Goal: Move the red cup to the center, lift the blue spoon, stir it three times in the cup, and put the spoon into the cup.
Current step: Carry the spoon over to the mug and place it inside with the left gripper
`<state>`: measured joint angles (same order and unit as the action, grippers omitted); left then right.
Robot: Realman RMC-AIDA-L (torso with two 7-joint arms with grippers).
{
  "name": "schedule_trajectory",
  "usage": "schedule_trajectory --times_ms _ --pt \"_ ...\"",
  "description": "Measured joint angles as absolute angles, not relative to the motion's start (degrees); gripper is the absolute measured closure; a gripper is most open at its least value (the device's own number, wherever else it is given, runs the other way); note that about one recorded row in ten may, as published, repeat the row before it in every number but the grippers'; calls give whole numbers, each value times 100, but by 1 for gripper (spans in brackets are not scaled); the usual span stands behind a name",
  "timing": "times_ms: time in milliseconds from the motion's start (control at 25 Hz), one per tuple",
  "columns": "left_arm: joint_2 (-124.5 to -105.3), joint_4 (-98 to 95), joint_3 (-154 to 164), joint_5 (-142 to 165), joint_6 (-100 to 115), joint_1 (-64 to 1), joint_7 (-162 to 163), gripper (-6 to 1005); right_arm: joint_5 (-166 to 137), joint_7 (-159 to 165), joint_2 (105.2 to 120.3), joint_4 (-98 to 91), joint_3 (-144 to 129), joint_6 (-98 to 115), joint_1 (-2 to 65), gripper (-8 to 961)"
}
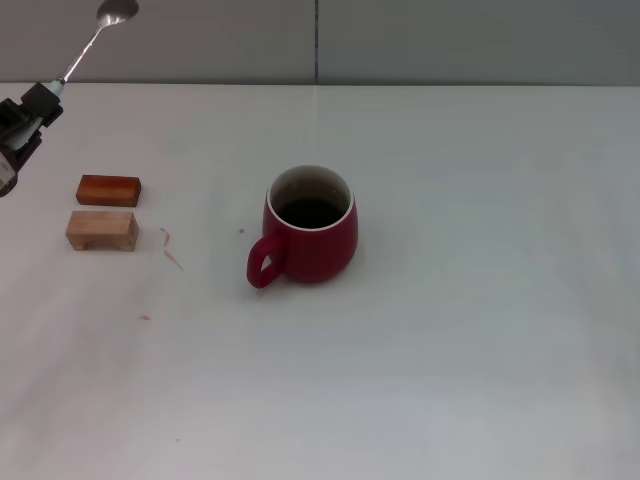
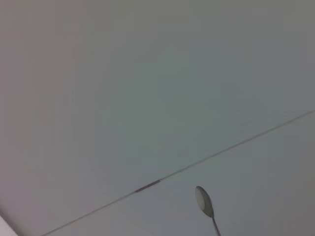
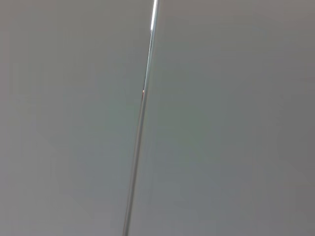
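Left end effector (image 1: 45,97), above the counter's (image 1: 480,330) far-left corner, is clamped on the blue spoon (image 1: 100,32); red cup (image 1: 311,228) stands mid-counter.

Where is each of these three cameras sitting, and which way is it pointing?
Head view: on the robot's head, looking forward and down at the table, the red cup and two wooden blocks; the left gripper shows at the edge, holding the blue spoon aloft.
Left wrist view: on the left arm, facing a grey wall; only the spoon's bowl shows.
Right wrist view: on the right arm, facing a grey wall with a seam; no gripper shows.
Shared: head and left wrist views both show the spoon.
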<state>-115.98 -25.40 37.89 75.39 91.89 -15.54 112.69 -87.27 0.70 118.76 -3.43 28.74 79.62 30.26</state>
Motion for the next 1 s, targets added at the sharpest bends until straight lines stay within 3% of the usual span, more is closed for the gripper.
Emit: schedule_trajectory --times_ms 200,480,1000 --pt "-11505 -3083 3797 7733 9609 -1580 11488 855 -8727 70 11885 -329 2874 7962 2994 291" --pt "-11499 -4248 3808 8236 9857 -1671 11956 855 -8727 70 11889 -293 2874 7968 2939 292" --pt "-11536 -4532 3814 9475 9909 -2294 12115 855 -8727 70 11901 -143 2874 8176 2779 291"
